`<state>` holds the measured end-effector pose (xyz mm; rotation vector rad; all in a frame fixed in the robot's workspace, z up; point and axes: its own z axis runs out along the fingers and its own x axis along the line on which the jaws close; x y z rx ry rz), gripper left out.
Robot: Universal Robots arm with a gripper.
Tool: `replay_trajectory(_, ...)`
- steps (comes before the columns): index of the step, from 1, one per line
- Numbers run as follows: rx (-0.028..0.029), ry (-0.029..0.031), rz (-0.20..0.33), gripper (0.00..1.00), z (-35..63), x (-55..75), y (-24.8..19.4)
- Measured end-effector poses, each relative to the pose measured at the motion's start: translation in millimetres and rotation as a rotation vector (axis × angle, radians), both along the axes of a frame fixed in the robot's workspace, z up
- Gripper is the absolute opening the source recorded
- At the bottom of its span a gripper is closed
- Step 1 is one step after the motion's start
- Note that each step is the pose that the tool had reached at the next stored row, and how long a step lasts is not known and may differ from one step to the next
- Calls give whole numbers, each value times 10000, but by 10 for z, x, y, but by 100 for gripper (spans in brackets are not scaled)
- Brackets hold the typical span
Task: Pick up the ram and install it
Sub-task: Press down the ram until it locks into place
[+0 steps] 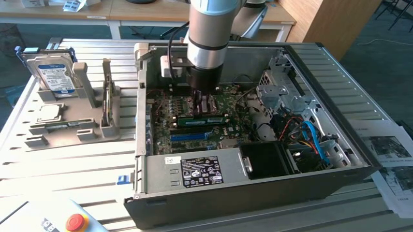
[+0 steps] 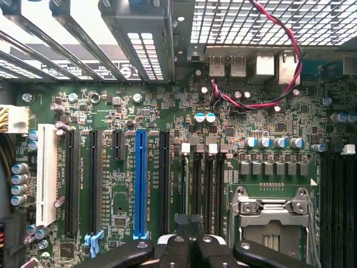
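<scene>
One slatted metal surface point(image 1: 65, 164) carries everything. On it stands one open computer case point(image 1: 258, 193), which holds one motherboard point(image 1: 227, 99), one boxed power supply point(image 1: 193, 169) along the near wall, and a tangle of cables on the exterior view's right. One robot arm point(image 1: 208, 29) reaches down into the case.

Beside the case, on the exterior view's left, sits one grey holder rack point(image 1: 81, 128). In it are one hard drive point(image 1: 55, 72), standing upright, and one small square processor chip point(image 1: 48, 112), lying flat.

One ram point(image 1: 200, 119), a green stick, lies along the memory slots on the motherboard, between the single blue slot point(image 1: 190, 136) and the processor socket point(image 2: 270, 215). Whether it is fully seated cannot be told.

The pincer point(image 1: 204, 106) is clenched and hangs just beside the ram. In the wrist view its fingers point(image 2: 175, 248) are pressed together with nothing between them.
</scene>
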<state>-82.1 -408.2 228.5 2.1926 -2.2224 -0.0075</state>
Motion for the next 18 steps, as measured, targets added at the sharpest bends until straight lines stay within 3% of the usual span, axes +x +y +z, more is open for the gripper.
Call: replay_trajectory(18,1,0,-1,10,-33,0,0)
